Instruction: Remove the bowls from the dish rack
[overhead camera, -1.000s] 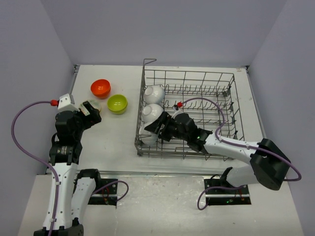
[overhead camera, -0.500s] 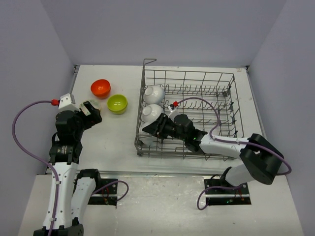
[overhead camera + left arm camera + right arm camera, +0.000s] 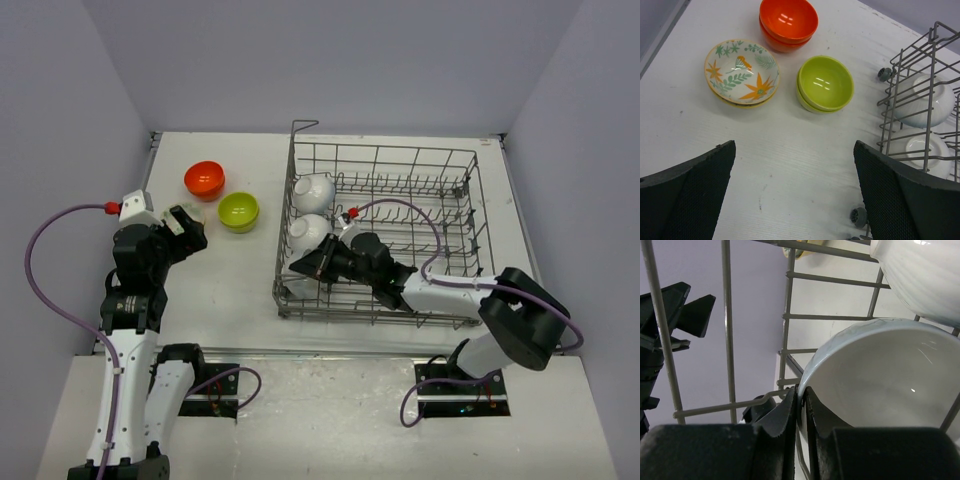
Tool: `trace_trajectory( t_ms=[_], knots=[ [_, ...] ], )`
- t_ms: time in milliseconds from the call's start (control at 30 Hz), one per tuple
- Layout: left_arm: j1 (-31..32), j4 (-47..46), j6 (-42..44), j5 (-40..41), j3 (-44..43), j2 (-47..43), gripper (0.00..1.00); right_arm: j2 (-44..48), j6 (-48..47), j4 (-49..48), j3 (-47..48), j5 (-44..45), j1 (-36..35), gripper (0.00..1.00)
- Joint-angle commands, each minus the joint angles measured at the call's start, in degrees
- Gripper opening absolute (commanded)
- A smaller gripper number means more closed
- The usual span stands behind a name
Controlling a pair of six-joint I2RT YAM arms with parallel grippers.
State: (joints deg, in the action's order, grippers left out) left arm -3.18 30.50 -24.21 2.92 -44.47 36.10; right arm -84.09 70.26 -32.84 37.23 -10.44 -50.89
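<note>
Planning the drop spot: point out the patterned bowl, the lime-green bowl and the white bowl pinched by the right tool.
patterned bowl (image 3: 741, 71), left wrist view, middle of its painted inside.
lime-green bowl (image 3: 825, 82), left wrist view, bottom of its inside.
white bowl (image 3: 880, 375), right wrist view, its glossy inner wall.

You're viewing the whole table (image 3: 230, 290) from above, behind the arms (image 3: 455, 295). The left wrist camera is looking down from some height; the right is peering closely at a white bowl (image 3: 880, 385) inside the dish rack (image 3: 400, 150), which all views are sharing.
</note>
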Motion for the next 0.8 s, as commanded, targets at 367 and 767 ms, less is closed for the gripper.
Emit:
trace_trajectory(
  t_ms=[367,767],
  knots=[
    [0.46,-1.85,1.71,-0.46,-1.50,-0.15,1.00,4.98,-0.99,-4.77,-0.93,-0.38,-0.35,0.00],
    [0.37,-1.50,0.92,-2.65,-4.48,-0.06,1.00,17.29,-11.63,-6.81,-3.14,2.35,1.94,0.00]
  ],
)
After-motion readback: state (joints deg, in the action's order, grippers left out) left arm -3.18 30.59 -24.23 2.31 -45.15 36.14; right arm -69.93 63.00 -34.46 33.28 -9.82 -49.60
